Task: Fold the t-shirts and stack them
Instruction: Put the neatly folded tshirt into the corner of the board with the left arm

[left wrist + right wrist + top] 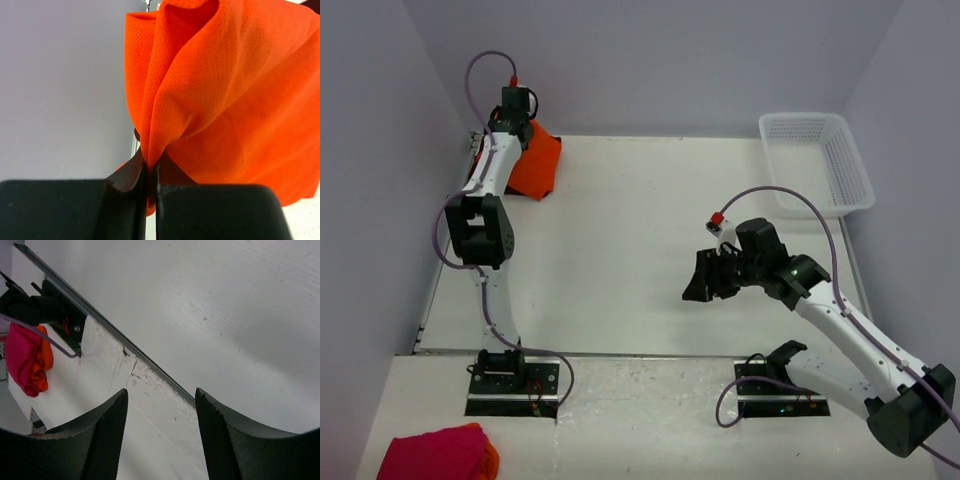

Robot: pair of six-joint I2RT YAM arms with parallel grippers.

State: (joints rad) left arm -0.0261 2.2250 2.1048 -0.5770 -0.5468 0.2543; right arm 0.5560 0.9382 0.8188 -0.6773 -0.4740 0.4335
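Left wrist view is filled with the orange t-shirt [225, 100]. A fold of its mesh cloth is pinched between the left fingers [135, 175], which are pressed together on it. The rest of the cloth bunches up beyond the fingertips and spreads to their right side. To the left of these fingers is only the pale wall [60, 90]. From above, the shirt hangs at the far left corner of the table [650, 220] — whether it touches the surface I cannot tell. The right fingers [107, 440] are spread apart, over the table near its front edge, well apart from the shirt. A white basket [817, 165] stands beyond them at the far right corner. A pink-red bundle [435, 452] lies off the table's near edge — beside the left arm's base.
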